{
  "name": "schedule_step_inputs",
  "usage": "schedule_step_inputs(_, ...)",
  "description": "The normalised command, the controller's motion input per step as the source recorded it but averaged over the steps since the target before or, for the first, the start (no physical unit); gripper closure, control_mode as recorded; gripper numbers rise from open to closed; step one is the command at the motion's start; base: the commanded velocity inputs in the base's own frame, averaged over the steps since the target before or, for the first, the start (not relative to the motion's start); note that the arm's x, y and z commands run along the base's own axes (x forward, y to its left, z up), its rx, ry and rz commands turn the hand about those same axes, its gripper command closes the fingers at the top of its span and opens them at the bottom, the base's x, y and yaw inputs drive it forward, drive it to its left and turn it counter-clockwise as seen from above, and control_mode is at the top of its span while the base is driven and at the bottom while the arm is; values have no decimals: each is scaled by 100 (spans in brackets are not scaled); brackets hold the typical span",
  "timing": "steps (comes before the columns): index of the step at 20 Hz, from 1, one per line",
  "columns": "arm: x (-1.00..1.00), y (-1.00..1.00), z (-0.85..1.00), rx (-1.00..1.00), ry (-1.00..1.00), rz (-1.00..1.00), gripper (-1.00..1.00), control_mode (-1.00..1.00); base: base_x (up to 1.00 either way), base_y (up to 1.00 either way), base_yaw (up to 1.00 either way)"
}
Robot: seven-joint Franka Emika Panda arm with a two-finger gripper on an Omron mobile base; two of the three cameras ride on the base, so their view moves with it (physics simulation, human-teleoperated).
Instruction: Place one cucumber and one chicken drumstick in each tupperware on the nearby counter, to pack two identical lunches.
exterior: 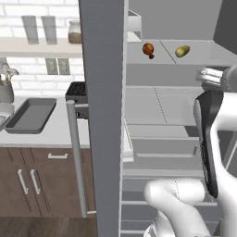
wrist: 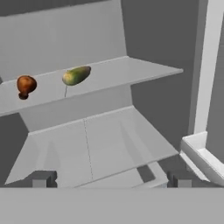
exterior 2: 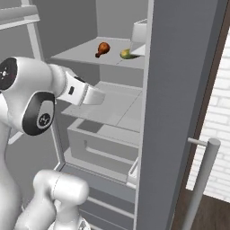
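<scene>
With the gripper (wrist: 112, 178) standing wide open and empty below the fridge shelf (wrist: 131, 72), where a cucumber (wrist: 76, 75) is lying just beside a drumstick (wrist: 26, 85), reaching up carelessly is risking clipping the shelf edge or nudging the drumstick.

Grey fridge door (exterior: 105, 115) is hiding most of the black toaster (exterior: 76, 91). Pale rounded basin (exterior: 3, 113) is being cut off at the left edge.
</scene>
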Motion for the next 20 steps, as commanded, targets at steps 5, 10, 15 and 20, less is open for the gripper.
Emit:
schedule_step_inputs(5, 0, -3, 82, 0, 26, 4, -100, -100, 0, 0, 0)
schedule_step_inputs(10, 37, 0, -21, -3, 0, 0, -100, -100, 0, 0, 0)
schedule_step_inputs(15, 89, 0, -22, -5, -6, 0, -100, -100, 0, 0, 0)
schedule_step_inputs(20, 100, 0, 8, 0, -2, 0, -100, -100, 0, 0, 0)
